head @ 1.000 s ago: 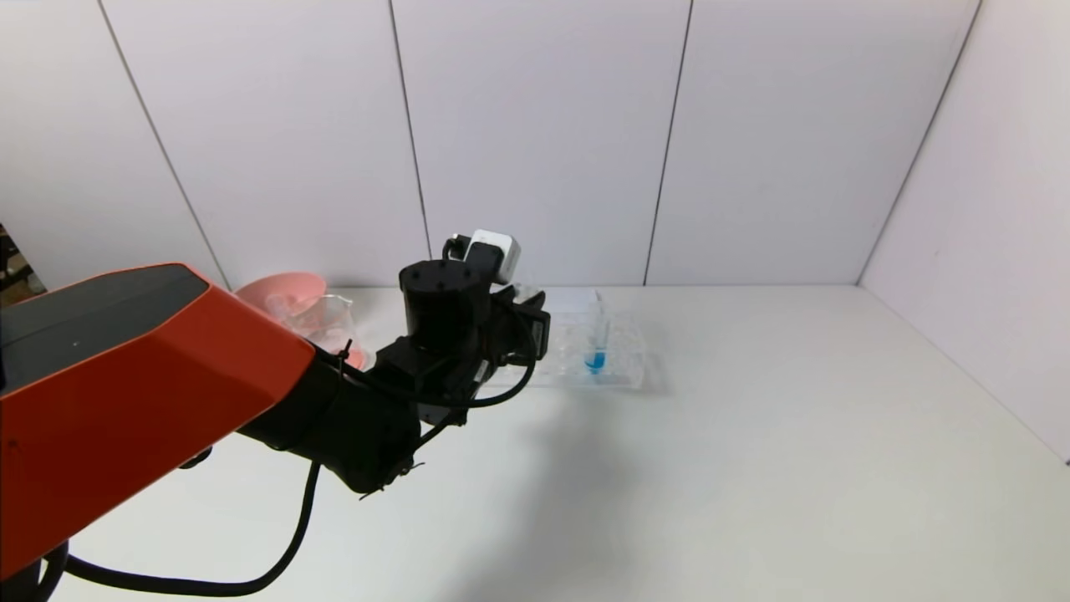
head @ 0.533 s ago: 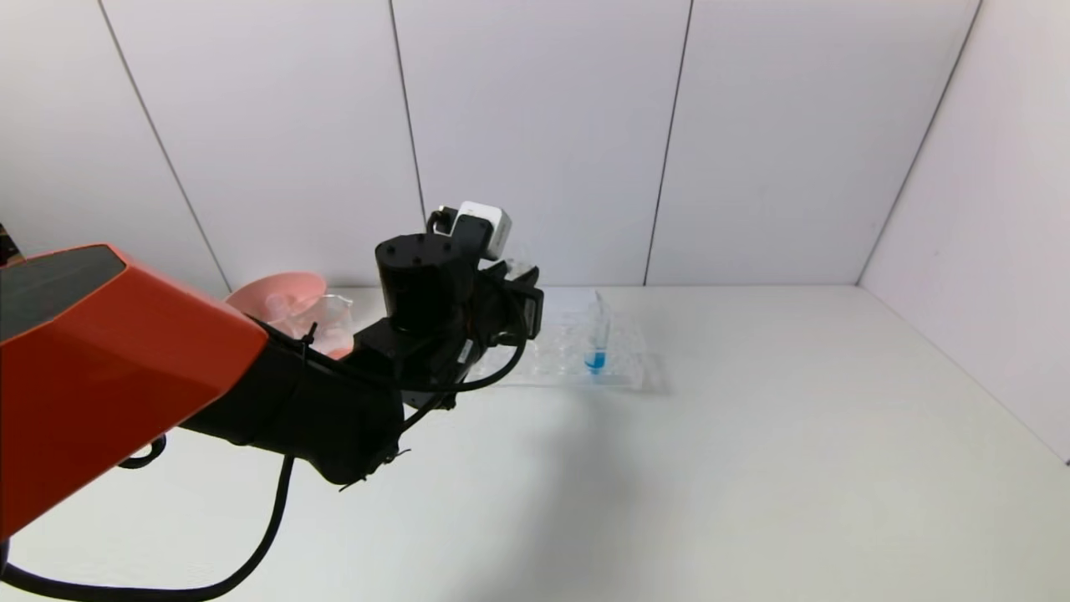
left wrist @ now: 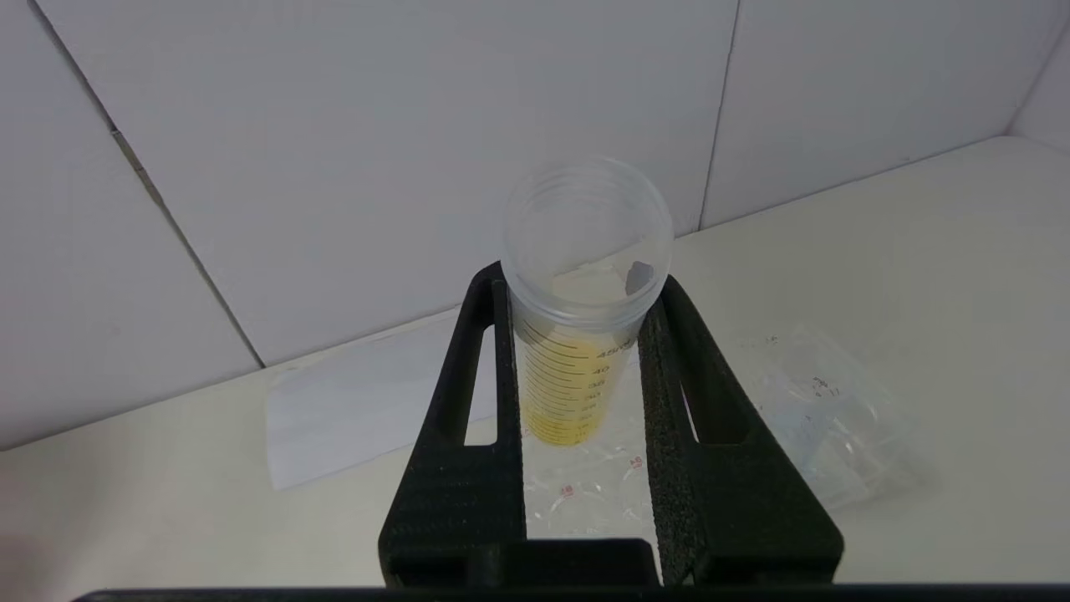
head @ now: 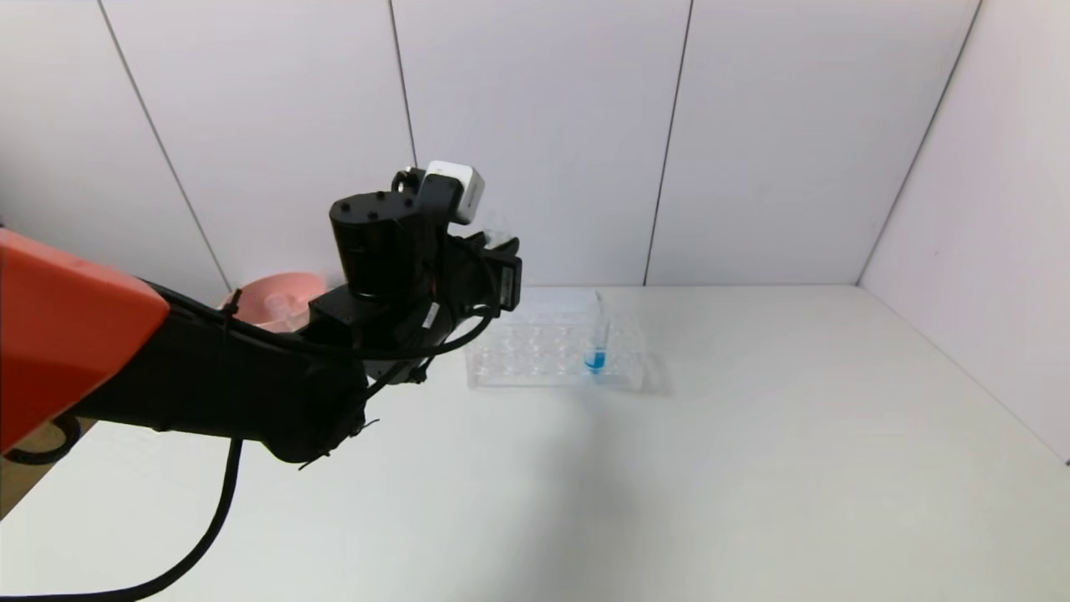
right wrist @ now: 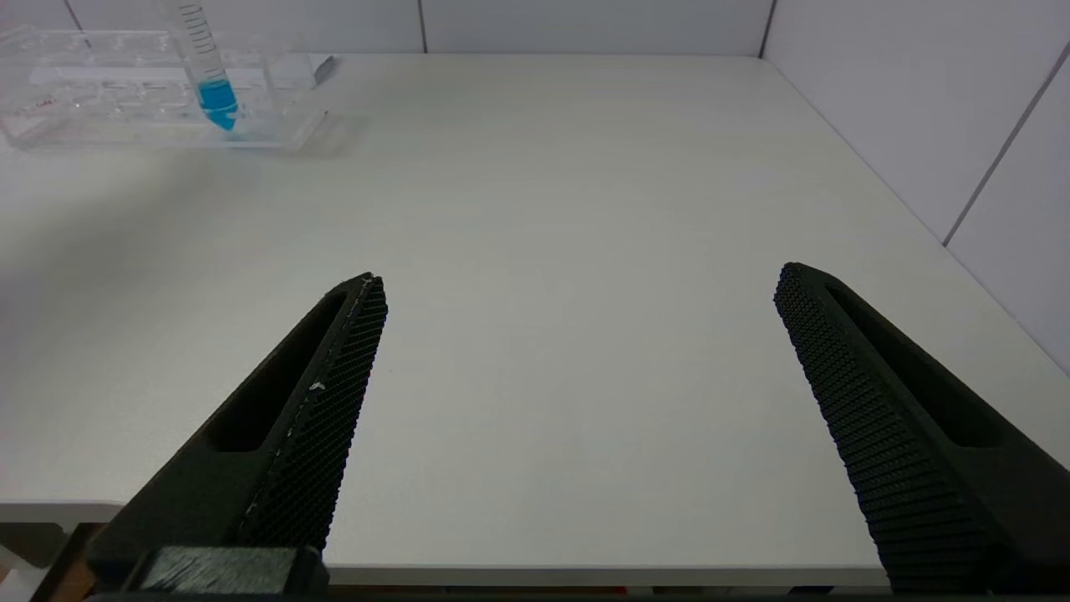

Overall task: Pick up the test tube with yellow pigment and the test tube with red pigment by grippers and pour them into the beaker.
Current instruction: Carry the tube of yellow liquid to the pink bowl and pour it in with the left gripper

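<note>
one left gripper [left wrist: 581,334] clamped on yellow test tube [left wrist: 577,351] above rack [head: 556,355]; right gripper [right wrist: 577,288] wide open near table edge [right wrist: 535,573].

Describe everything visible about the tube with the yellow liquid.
The test tube with yellow pigment is a clear plastic-looking tube, uncapped, with a wide threaded open mouth and dark graduation lines printed down its side. Yellow liquid fills only its lower end. It stands about upright, clamped on both sides between the fingers of the left gripper, which holds it in the air above the clear tube rack. Nothing else touches it.
</note>
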Robot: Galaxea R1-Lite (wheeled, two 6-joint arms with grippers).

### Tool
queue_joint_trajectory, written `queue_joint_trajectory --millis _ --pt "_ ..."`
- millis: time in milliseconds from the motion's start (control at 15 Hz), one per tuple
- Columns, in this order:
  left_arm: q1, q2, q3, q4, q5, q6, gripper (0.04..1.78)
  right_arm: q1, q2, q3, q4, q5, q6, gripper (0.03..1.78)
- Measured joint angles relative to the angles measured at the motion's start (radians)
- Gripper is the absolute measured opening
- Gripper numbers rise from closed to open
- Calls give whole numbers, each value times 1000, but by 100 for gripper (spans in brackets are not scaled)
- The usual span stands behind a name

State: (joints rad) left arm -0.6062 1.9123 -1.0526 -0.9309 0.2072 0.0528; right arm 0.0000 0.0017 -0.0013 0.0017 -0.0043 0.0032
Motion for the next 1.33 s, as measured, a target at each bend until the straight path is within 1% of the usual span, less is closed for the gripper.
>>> queue_joint_trajectory --millis 133,400,733,1067,1333 --pt "14 -30 -4 32 0 0 43 0 0 0 0 0 0 170" --pt "48 -108 -11 144 -7 1 43 0 0 0 0 0 0 170" --pt "111 -209 -14 281 -8 1 43 0 0 0 0 0 0 170" --pt "210 -281 -19 406 -10 -1 43 0 0 0 0 0 0 170" --pt "306 -300 -20 440 -14 -10 43 0 0 0 0 0 0 170"
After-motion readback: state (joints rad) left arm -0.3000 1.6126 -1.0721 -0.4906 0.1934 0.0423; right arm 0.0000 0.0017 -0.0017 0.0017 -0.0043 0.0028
